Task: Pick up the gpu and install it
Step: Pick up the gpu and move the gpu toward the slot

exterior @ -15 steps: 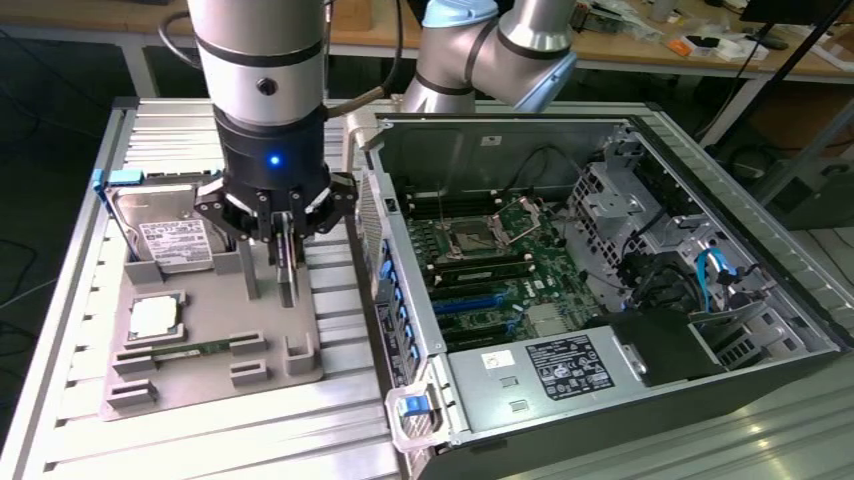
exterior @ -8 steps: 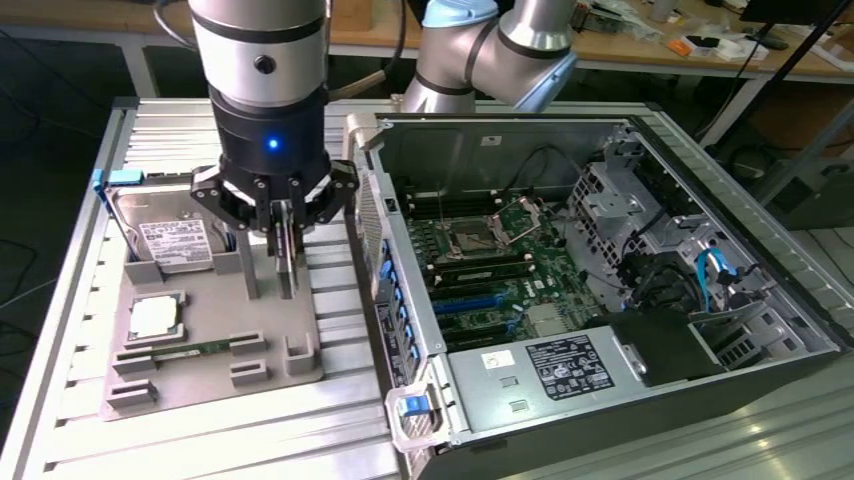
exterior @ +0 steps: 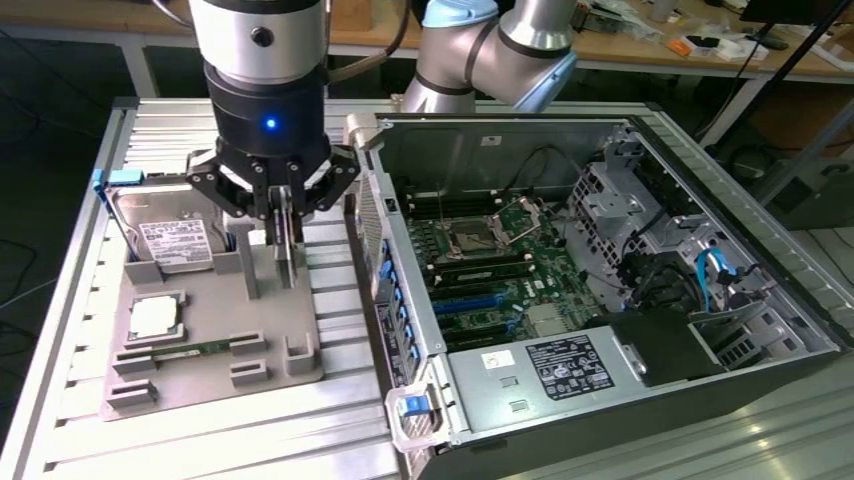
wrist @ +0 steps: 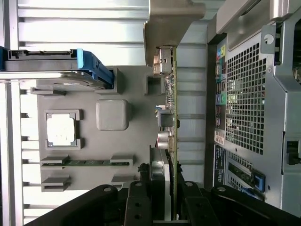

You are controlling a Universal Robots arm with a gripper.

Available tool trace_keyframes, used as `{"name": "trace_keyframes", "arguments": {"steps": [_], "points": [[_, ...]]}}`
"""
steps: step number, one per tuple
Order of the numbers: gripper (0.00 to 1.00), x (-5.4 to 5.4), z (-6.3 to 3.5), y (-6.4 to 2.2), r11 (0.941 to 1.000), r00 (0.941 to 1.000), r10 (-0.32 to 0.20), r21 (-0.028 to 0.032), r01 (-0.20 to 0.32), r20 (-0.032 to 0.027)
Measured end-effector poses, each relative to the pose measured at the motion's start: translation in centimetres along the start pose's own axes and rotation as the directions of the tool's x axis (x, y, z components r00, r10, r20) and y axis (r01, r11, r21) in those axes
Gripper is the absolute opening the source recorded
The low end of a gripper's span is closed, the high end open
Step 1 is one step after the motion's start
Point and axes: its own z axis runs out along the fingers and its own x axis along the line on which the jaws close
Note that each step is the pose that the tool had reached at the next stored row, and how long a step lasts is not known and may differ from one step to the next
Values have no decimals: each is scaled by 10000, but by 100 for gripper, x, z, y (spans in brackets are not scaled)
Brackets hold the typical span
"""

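Exterior view: a black, cylindrical robot wrist with a small blue light reaches down over a ribbed aluminium table (exterior: 267, 440). Its gripper (exterior: 282, 225) has dark metal linkages and two slim fingers drawn close together, pinching the gpu (exterior: 286, 268). The gpu is a thin flat card standing on edge, hanging straight down between the fingers, with its lower end at the gray plastic tray (exterior: 200, 385). Whether it touches the tray cannot be told.

The matte, blocky tray also carries a silver hard drive (exterior: 167, 235) with a white label, a square processor chip (exterior: 158, 318) and a narrow green memory stick (exterior: 200, 348). Just beside the tray, on the exterior view's right, an open steel computer case (exterior: 507, 150) shows its green motherboard (exterior: 487, 265).

Wrist view: the gpu (wrist: 172, 108) appears edge-on as a thin line studded with small metal parts. It runs out from between the black fingers of the gripper (wrist: 171, 197) to a dull, bent metal bracket (wrist: 171, 28) at its far end. The card lies between the tray (wrist: 136, 122) and the case's perforated back panel (wrist: 244, 99).
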Motion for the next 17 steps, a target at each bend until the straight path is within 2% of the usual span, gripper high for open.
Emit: {"name": "trace_keyframes", "arguments": {"steps": [6, 17], "points": [[29, -4, -202, 24, 10000, 10000, 11, 0, -11, 0], [29, -11, -700, 74, 10000, 10000, 20, 1, -20, 0]]}}
